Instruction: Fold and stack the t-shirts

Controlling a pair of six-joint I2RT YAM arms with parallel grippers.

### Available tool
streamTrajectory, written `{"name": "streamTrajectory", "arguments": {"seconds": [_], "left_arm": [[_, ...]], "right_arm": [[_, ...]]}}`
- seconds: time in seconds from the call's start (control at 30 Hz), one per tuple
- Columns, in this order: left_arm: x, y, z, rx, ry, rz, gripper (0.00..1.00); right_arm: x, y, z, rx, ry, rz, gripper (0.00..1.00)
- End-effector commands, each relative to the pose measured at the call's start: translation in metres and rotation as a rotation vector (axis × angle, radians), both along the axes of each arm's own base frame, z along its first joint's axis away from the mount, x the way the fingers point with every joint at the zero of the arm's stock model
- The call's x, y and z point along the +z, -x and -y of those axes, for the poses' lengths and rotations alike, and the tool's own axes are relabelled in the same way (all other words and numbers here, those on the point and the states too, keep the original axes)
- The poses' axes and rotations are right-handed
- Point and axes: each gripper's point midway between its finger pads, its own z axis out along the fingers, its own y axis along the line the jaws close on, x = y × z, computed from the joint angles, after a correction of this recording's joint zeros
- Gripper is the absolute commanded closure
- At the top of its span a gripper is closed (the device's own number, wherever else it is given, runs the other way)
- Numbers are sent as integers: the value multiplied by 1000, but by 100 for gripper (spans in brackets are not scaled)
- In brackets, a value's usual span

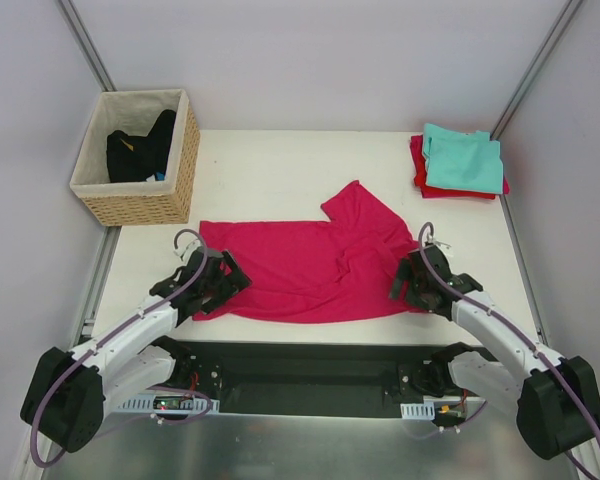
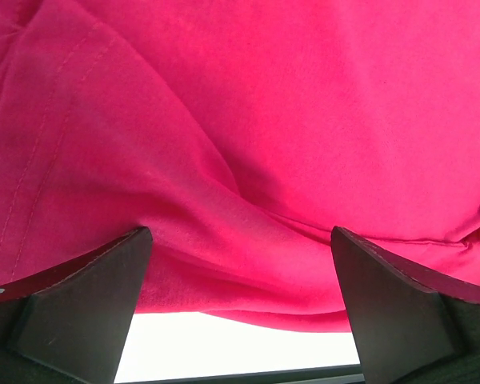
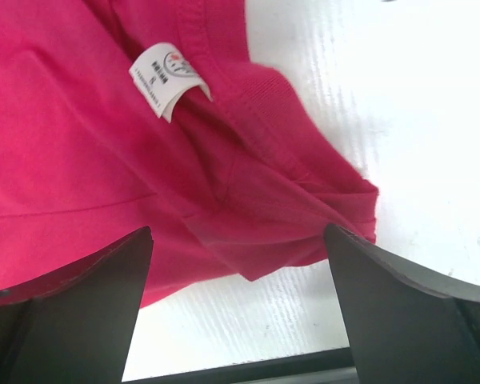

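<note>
Item: large magenta-pink cotton t-shirt [image 1: 310, 270], spread rumpled at counter centre toward 6 o'clock, one sleeve flipped up toward 12, white neck label [image 3: 164, 80] at its 3 o'clock end.

Stack: folded teal tee [image 1: 465, 160] on a folded red tee [image 1: 418, 165], at 2 o'clock.

Left hand [image 1: 232, 282] and right hand [image 1: 402, 285]: both spread, straddling the near edge, pinching nothing.

Step, judged: first fold of the pink shirt; the next move calls for both hands to close on the edge together.

Surround: white counter [image 1: 270, 170]; woven wicker basket [image 1: 140, 205] at 10 o'clock, holding dark cloth; pale grey walls [image 1: 310, 50].
</note>
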Motion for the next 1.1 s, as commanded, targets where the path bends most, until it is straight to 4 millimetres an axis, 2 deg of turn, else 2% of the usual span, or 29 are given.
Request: {"name": "streamTrajectory", "arguments": {"seconds": [0.0,0.33,0.47,0.6,0.73,0.9,0.97,1.03,1.07], "left_arm": [[-29,38,-27,-5,-108,-153,3],[-25,39,-35,10,-110,-140,3],[-23,40,-38,18,-111,-133,3],[-21,41,-39,17,-105,-128,3],[-15,37,-33,9,-77,-112,3],[8,24,-23,-35,-40,-35,3],[24,17,-18,-57,-21,14,2],[34,12,-16,-66,-12,48,2],[44,7,-14,-78,-12,74,1]], "right_arm": [[7,2,18,-63,73,-28,7],[3,6,34,-136,150,-108,7],[7,5,44,-177,200,-108,7],[11,4,46,-186,206,-99,6],[27,-5,42,-171,172,-31,6],[68,-22,27,-110,76,127,5],[83,-30,9,-40,-4,160,5],[90,-35,-3,2,-57,182,5],[93,-34,-16,44,-108,180,5]]}}
